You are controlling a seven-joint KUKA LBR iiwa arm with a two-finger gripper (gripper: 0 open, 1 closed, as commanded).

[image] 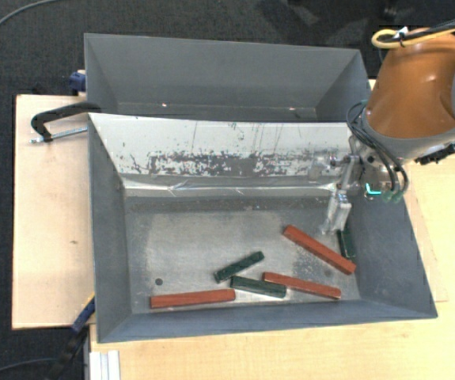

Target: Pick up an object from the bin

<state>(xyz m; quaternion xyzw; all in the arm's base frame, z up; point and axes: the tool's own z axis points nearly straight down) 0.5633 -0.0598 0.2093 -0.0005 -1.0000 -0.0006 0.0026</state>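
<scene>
My gripper (339, 210) hangs low at the right side of the bin, close to the right wall. Directly under its tip a short dark green stick (346, 245) stands steeply, and I cannot make out whether it is gripped or merely leans there. A red-brown stick (319, 250) lies slantwise on the floor just below and left of the gripper, its right end beside the green stick.
More sticks lie along the bin's front: a red-brown one (301, 285), two dark green ones (239, 266) (259, 286) and a long red-brown one (192, 298) at the front left. The arm's orange cover sits above the right rim.
</scene>
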